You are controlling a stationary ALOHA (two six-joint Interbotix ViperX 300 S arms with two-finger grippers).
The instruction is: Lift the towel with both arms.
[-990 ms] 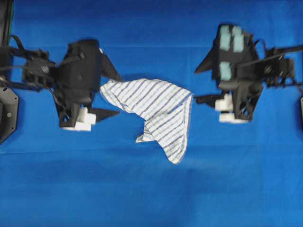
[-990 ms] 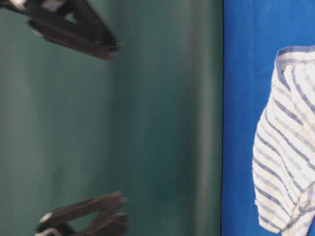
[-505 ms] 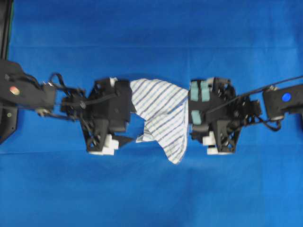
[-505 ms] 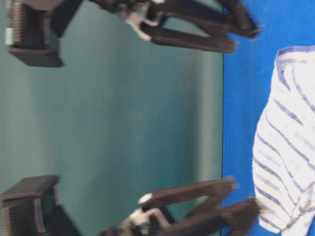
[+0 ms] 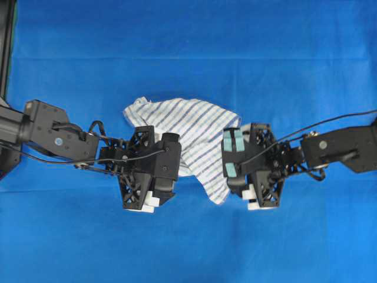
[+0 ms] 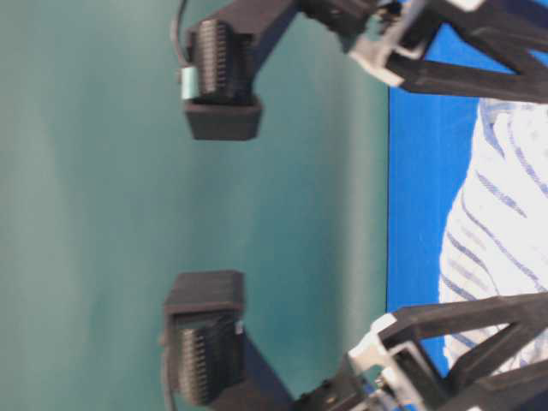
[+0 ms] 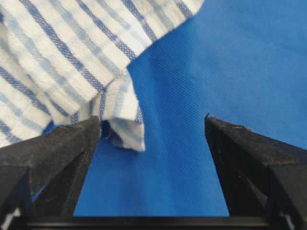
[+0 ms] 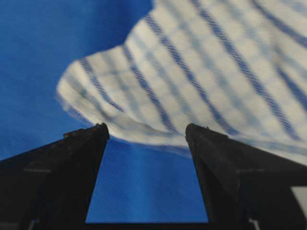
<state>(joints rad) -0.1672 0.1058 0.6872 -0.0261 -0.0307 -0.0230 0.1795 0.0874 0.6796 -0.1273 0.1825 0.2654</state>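
1. Closest in, we see the left gripper point(image 7: 152, 125) from its wrist camera with its two black fingers point(image 7: 53, 158) spread wide and nothing between them but cloth point(image 7: 192, 81).
2. There the towel point(image 7: 62, 62) lies up and to the left; a folded corner hangs down just beside the tip of the left-hand finger, and we cannot tell whether it touches.
3. Likewise, the right gripper point(image 8: 146, 128) shows in its own wrist view with fingers point(image 8: 225, 167) standing wide apart, holding nothing.
4. In that view the towel point(image 8: 192, 76) spreads just beyond both fingertips, its curved edge running across the gap between them, with bare cloth point(image 8: 43, 48) to the left.
5. From overhead, we find the towel point(image 5: 197, 127) crumpled at the middle of the cloth point(image 5: 188, 41), one pointed flap reaching down between the two arms.
6. The left gripper point(image 5: 171, 168) sits over the towel's lower left edge, covering part of it, while the right gripper point(image 5: 230, 162), the one with pale green tape, sits at the towel's right edge.
7. Both arms reach in from the sides, left point(image 5: 53, 132) and right point(image 5: 341, 147), and the towel lies flat between them, not raised.
8. Farthest off, the table-level view is turned on its side: we see the towel point(image 6: 505, 223) between dark fingers above point(image 6: 479, 77) and below point(image 6: 479, 321), against a green backdrop point(image 6: 94, 205).
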